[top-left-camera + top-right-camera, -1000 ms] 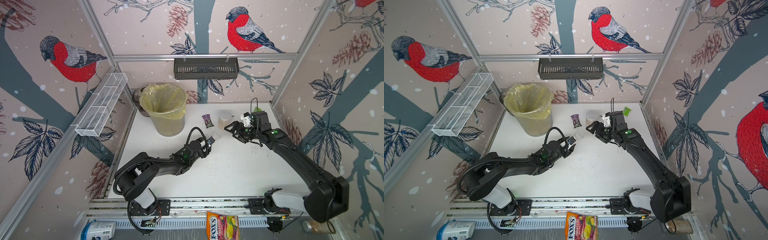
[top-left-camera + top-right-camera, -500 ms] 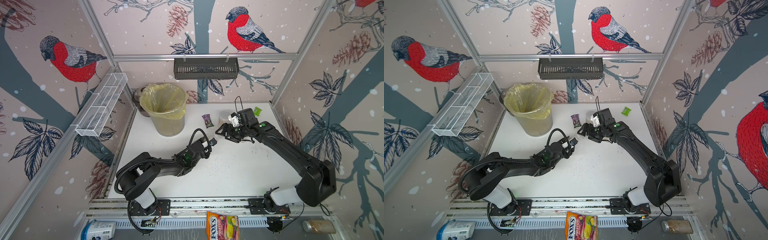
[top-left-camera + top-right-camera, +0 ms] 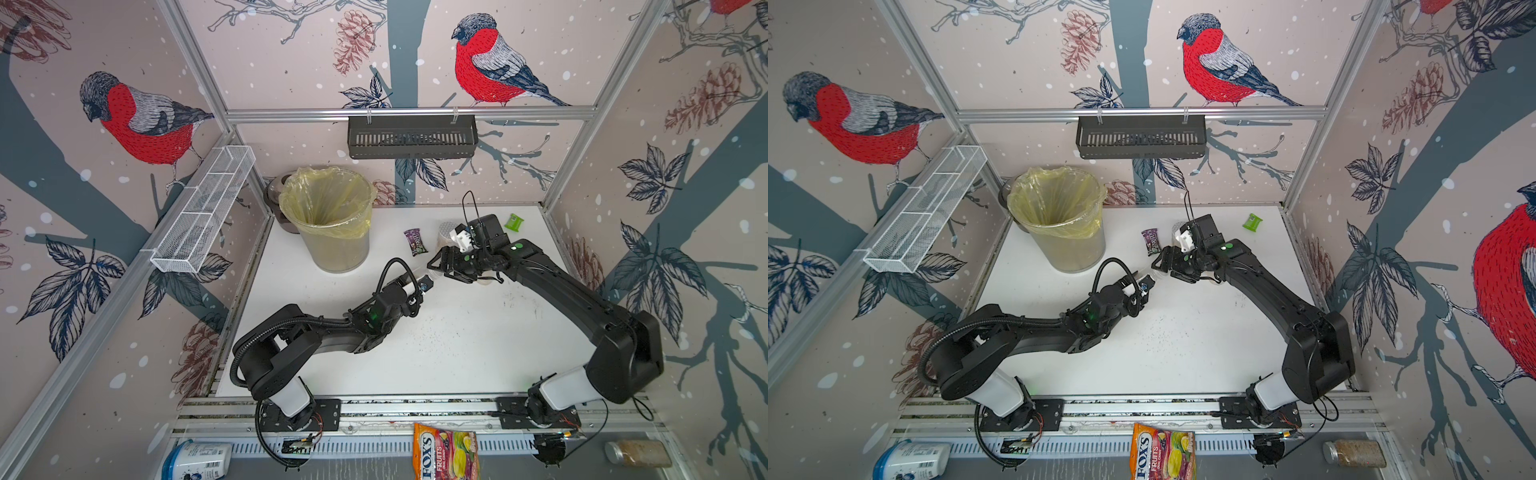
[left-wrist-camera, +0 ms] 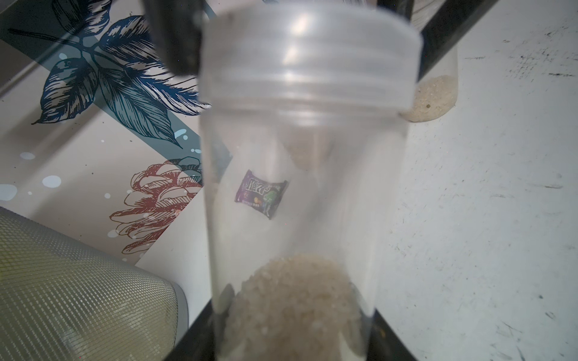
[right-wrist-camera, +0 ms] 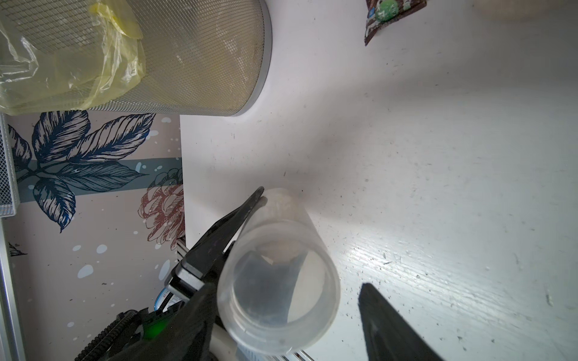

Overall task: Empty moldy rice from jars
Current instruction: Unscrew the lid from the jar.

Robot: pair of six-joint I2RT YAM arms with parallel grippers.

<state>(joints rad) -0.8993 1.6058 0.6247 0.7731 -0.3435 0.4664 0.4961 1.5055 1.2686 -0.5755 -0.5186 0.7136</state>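
My left gripper point(image 3: 419, 285) point(image 4: 291, 343) is shut on the base of a slim clear jar point(image 4: 300, 187) point(image 3: 429, 276) and holds it tilted above the table. Moldy rice point(image 4: 294, 306) is heaped at the gripped end, and the clear lid point(image 4: 309, 53) point(image 5: 278, 290) is on. My right gripper point(image 3: 439, 262) point(image 5: 281, 293) stands open around that lid, with a gap to one finger point(image 5: 391, 328). A second slim jar point(image 4: 434, 97) point(image 3: 484, 281) with rice stands under the right arm. The wider jar with the dotted silver lid point(image 3: 448, 230) point(image 3: 1179, 228) stands behind the right wrist.
A mesh bin with a yellow liner point(image 3: 328, 216) point(image 5: 156, 56) stands at the back left of the table. A purple candy packet point(image 3: 415, 242) lies beside the jars, and a green packet point(image 3: 514, 221) lies at the back right. A sweets bag point(image 3: 446, 451), white tub point(image 3: 199, 459) and brown-filled jar point(image 3: 638, 453) lie off the front edge.
My right gripper has swung left from beside the wider jar to the lid of the jar held by the left gripper, and its jaws have narrowed a little. The left arm has hardly moved.
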